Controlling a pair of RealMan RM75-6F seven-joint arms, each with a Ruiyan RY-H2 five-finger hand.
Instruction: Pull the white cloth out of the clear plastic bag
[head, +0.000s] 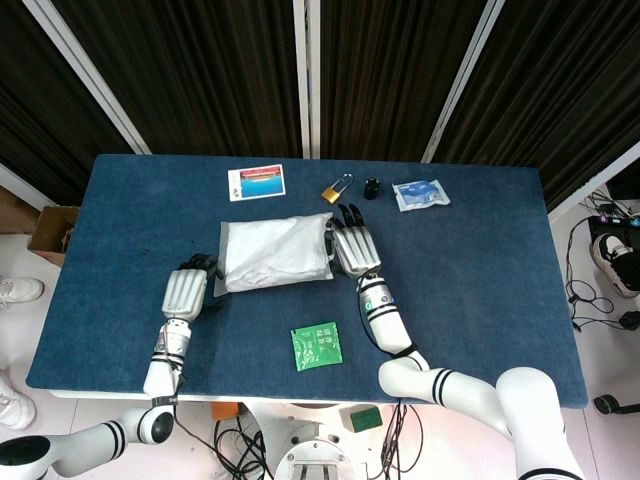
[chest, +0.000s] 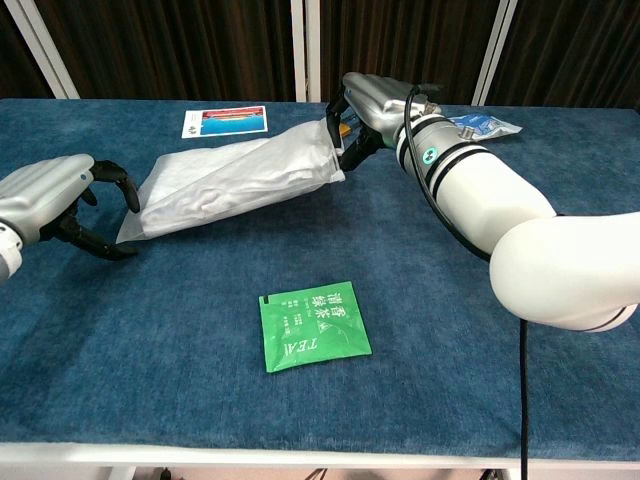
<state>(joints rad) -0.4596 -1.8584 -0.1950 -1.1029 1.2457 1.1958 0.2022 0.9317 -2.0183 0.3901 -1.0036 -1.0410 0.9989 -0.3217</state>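
The clear plastic bag (head: 272, 253) (chest: 240, 175) lies mid-table with the folded white cloth (chest: 225, 182) still inside. My right hand (head: 352, 248) (chest: 365, 100) grips the bag's right end and holds it raised off the table, so the bag slopes down to the left. My left hand (head: 186, 292) (chest: 55, 190) sits at the bag's low left corner. Its curved fingers and its thumb stand apart, with the corner lying between them.
A green tea packet (head: 317, 346) (chest: 313, 325) lies near the front edge. At the back of the blue table (head: 480, 280) are a picture card (head: 256, 182) (chest: 225, 120), a brass padlock (head: 335, 188), a small black object (head: 372, 187) and a blue-white packet (head: 420, 193).
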